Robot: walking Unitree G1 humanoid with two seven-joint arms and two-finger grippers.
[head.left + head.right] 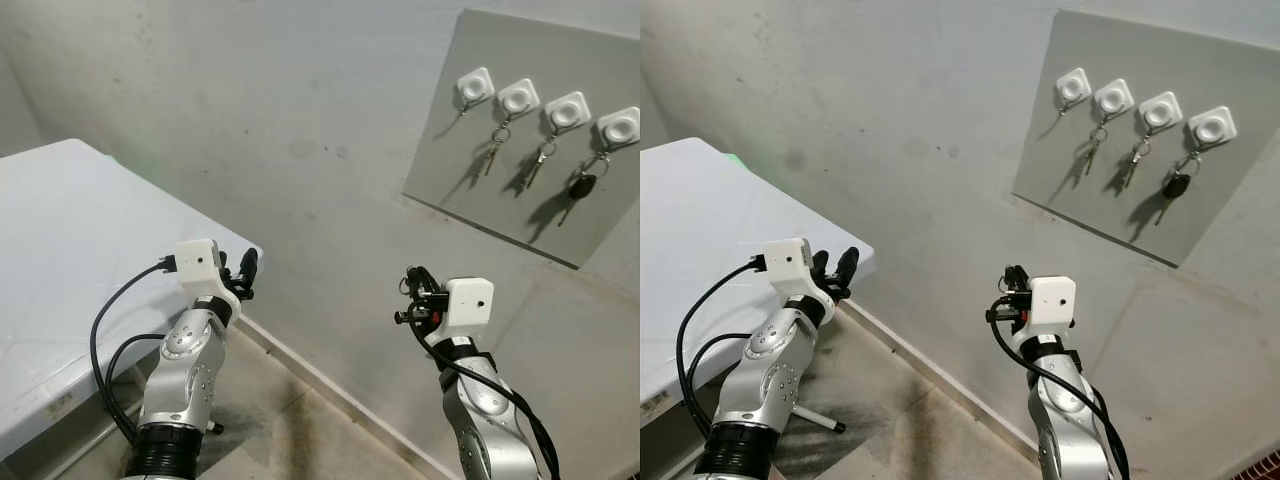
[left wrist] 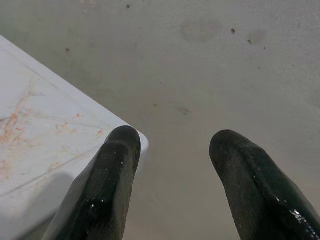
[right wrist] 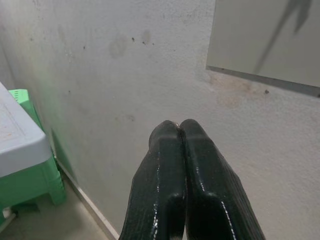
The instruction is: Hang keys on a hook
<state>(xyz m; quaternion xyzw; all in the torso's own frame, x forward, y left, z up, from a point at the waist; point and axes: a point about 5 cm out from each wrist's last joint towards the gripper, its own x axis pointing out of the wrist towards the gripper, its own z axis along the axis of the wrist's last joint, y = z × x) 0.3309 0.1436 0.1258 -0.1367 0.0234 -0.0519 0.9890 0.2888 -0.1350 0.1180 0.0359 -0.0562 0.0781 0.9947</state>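
Three key bunches hang on the hook board, below it the right gripper pressed together, the left gripper spread.

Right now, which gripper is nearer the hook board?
Right. The right gripper is below the hook board's lower-left corner; the left gripper is farther left, by the white table.
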